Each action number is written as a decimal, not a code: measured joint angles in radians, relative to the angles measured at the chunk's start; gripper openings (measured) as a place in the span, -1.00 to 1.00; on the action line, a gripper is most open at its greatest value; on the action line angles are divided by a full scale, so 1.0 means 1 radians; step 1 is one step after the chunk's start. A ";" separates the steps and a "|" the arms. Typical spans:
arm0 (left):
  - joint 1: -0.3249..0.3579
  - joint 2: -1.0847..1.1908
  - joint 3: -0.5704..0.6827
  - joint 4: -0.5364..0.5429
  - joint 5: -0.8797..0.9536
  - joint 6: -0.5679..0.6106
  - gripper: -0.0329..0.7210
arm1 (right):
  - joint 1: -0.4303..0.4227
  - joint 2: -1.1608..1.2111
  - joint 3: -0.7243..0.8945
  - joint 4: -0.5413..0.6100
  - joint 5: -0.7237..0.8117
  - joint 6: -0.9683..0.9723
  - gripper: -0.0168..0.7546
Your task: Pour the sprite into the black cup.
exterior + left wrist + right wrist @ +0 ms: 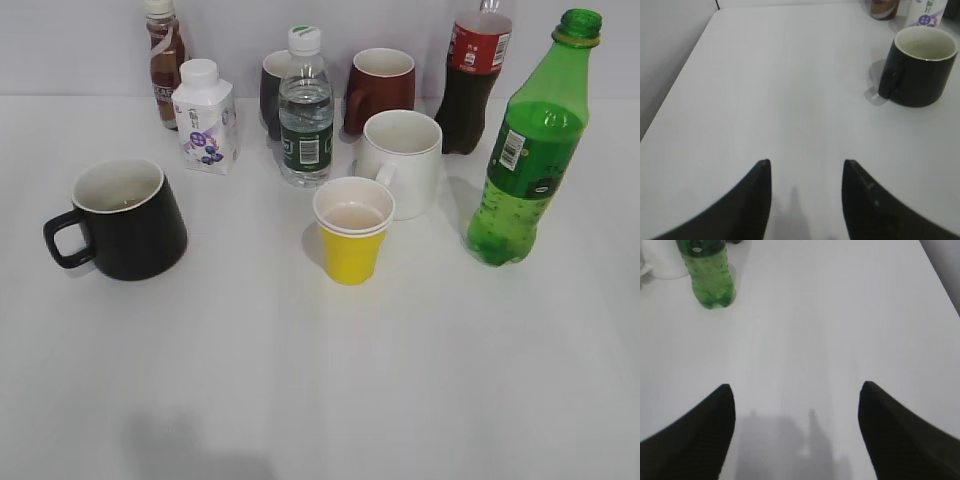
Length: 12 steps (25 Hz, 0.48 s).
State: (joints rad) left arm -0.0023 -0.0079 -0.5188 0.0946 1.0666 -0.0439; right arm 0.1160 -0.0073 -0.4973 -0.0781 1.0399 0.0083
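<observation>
The sprite (532,150) stands upright on the right side of the white worktop (320,380), its green cap on, its long axis close to vertical. In the right wrist view it sits ahead and to the left of the right tool (796,392), whose jaws are spread wide with nothing between them, well apart from the bottle. That arm looks the nearer one, so the coming reach probably runs forward and leftward to close across the bottle's body. The black cup (125,220) rests on the far left, mouth up, handle toward the left edge, well apart from the sprite. In the left wrist view it lies ahead and to the right of the left tool (806,167), which is also spread and empty. Between the two stand a yellow paper cup (353,232) and a white mug (402,160), which a carried bottle would have to clear. The sprite's green label carries a barcode, the print too small to read; the small carton (205,117) shows purple fruit, and the cola bottle (472,80) has a red band with illegible writing.
</observation>
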 joint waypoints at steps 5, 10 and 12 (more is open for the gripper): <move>0.000 0.000 0.000 0.000 0.000 0.000 0.00 | 0.000 -0.001 0.000 0.001 0.000 0.000 0.54; 0.000 0.000 0.000 0.000 0.000 0.000 -0.10 | -0.003 -0.001 0.000 0.001 0.000 0.000 0.54; 0.000 0.000 0.000 0.000 0.000 0.000 -0.17 | -0.003 -0.001 0.000 0.001 0.000 0.000 0.54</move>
State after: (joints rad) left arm -0.0023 -0.0079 -0.5188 0.0946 1.0666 -0.0439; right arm 0.1128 -0.0085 -0.4973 -0.0771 1.0399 0.0083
